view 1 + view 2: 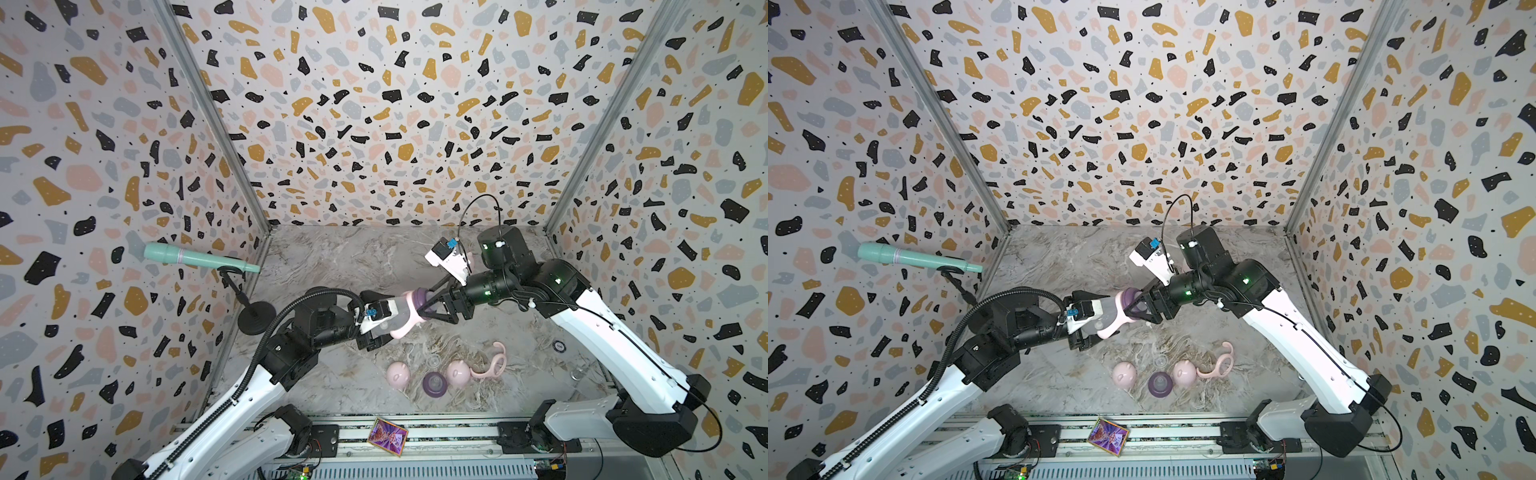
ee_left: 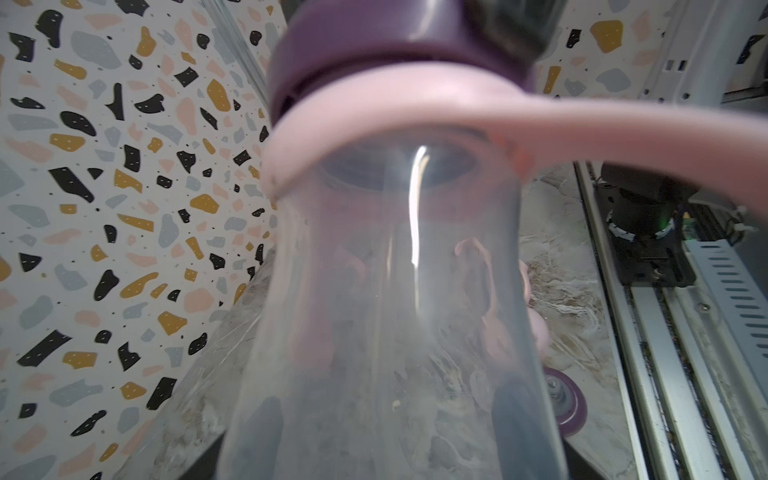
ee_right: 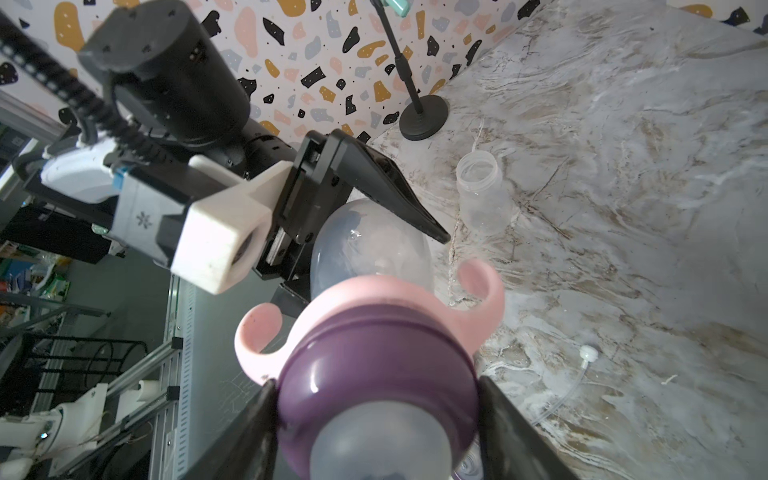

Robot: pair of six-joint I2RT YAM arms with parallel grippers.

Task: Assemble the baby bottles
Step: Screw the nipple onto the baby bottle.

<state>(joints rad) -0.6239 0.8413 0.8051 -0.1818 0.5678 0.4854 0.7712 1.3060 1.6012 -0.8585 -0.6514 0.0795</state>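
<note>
A clear baby bottle (image 1: 395, 322) (image 1: 1105, 316) hangs above the middle of the table, my left gripper (image 1: 384, 324) (image 2: 386, 436) shut on its body. Seen through the plastic, a finger (image 2: 515, 424) presses each side. A pink two-handled collar (image 2: 415, 120) (image 3: 478, 299) sits on its neck, with a purple teat ring (image 1: 419, 297) (image 1: 1131, 297) (image 3: 374, 365) on top. My right gripper (image 1: 423, 306) (image 1: 1134, 306) (image 3: 376, 424) is shut on that ring, fingers (image 3: 511, 436) touching both sides. On the table lie two pink dome caps (image 1: 397, 375) (image 1: 458, 372), a purple ring (image 1: 435, 383) and a loose pink collar (image 1: 492, 361).
A bare clear bottle (image 3: 482, 191) stands near the round base (image 1: 257, 318) of a stand holding a teal microphone (image 1: 199, 257) at the left wall. A colourful card (image 1: 387, 436) lies on the front rail. A thin white-tipped tube (image 3: 588, 353) lies on the marble.
</note>
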